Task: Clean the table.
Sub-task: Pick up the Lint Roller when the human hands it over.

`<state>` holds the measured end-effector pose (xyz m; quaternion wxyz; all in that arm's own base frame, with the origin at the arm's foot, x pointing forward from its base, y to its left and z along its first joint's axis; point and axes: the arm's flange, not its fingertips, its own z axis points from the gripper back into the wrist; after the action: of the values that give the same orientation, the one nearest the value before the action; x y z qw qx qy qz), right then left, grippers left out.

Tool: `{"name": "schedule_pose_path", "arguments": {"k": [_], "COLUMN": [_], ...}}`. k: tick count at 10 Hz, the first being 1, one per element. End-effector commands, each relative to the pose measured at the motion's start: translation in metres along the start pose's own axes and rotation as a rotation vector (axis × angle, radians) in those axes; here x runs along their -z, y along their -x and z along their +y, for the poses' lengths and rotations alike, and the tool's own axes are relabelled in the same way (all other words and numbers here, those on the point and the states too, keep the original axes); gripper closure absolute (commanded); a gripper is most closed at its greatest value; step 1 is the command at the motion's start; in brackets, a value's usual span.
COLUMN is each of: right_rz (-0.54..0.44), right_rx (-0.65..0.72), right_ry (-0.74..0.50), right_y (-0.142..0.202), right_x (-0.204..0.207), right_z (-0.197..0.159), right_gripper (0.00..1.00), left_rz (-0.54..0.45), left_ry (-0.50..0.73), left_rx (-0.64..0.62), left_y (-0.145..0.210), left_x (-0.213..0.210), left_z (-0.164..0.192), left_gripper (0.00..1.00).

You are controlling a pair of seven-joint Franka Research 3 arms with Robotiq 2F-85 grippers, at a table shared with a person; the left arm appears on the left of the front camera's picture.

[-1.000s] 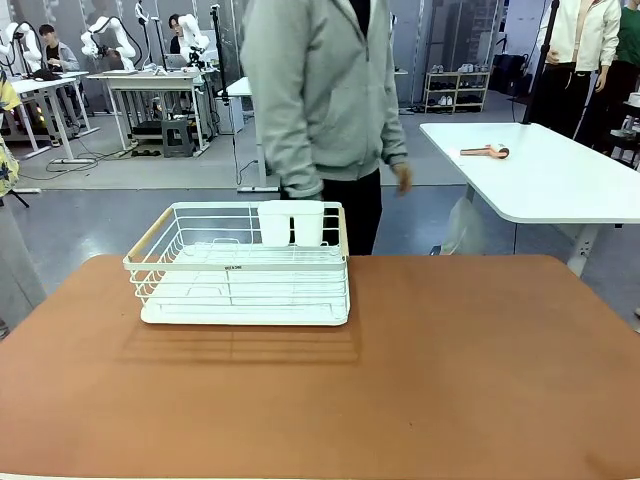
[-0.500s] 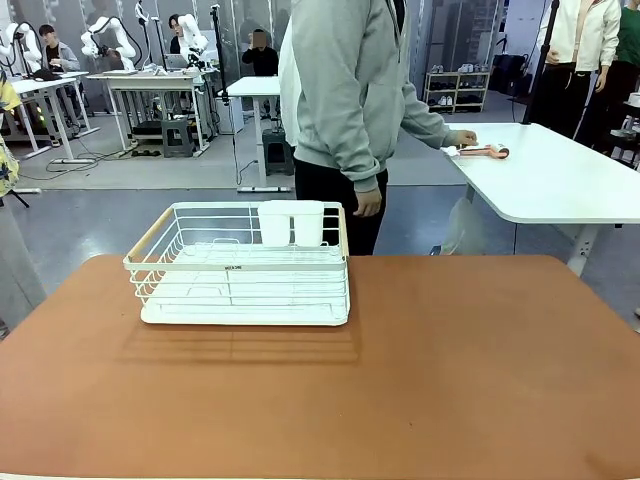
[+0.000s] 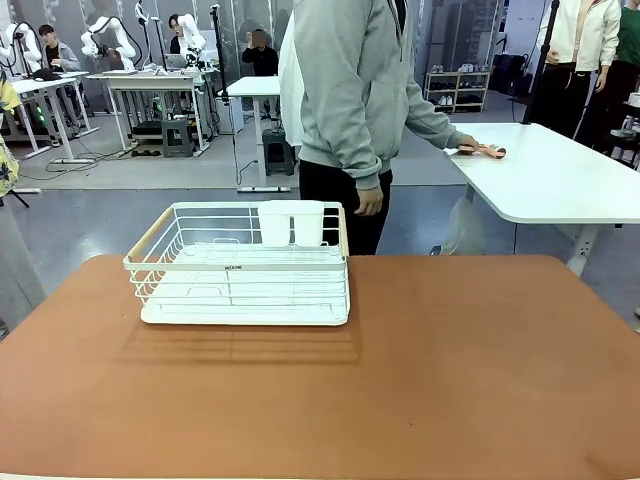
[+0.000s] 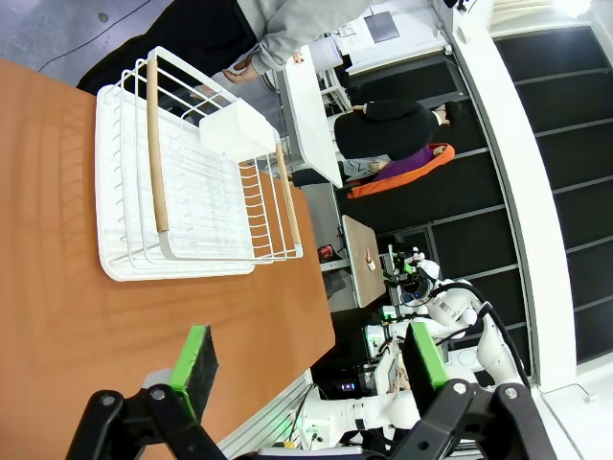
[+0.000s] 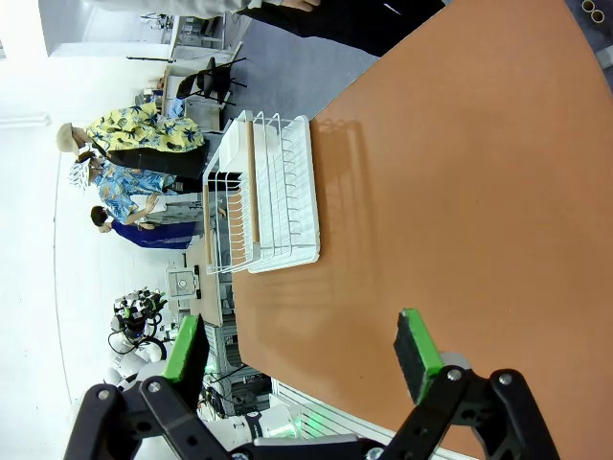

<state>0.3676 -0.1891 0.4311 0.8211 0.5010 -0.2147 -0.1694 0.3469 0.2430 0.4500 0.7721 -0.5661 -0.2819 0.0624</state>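
Note:
The table (image 3: 450, 370) has a wide, matte reddish-brown top, and a white wire dish rack (image 3: 240, 265) with wooden handles stands on its far left part. My left gripper (image 4: 308, 362) hovers open above the table (image 4: 57, 287), facing the rack (image 4: 192, 182), with nothing between its green pads. My right gripper (image 5: 299, 353) is also open and holds nothing; it hangs over the table (image 5: 460, 192) with the rack (image 5: 263, 192) farther off.
A person in a grey hoodie (image 3: 350, 90) stands at the table's far edge. One hand reaches to a pinkish object (image 3: 485, 150) on the white table (image 3: 560, 180) at the back right. A white cutlery holder (image 3: 292, 222) hangs on the rack's far side.
The person has turned toward the white table and put a hand on the pinkish object there. Rack and grippers have not moved.

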Motion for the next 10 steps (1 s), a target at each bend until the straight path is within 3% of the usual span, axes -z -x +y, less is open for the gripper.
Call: {"name": "schedule_pose_path", "arguments": {"k": [1, 10], "right_rz": [-0.001, -0.001], "right_rx": [0.002, 0.002], "right_ry": [-0.010, -0.010], "right_y": [-0.0004, -0.0004], "right_x": [-0.0002, -0.0002], "right_z": [0.0008, 0.0008], "right_gripper": [0.00, 0.00], "left_rz": [0.000, 0.000], "left_ry": [0.005, 0.005], "left_rx": [0.002, 0.002], "left_y": [0.0005, 0.0005], "left_x": [-0.0024, -0.0024], "left_z": [0.0001, 0.0001], "left_gripper": [0.00, 0.00]}}
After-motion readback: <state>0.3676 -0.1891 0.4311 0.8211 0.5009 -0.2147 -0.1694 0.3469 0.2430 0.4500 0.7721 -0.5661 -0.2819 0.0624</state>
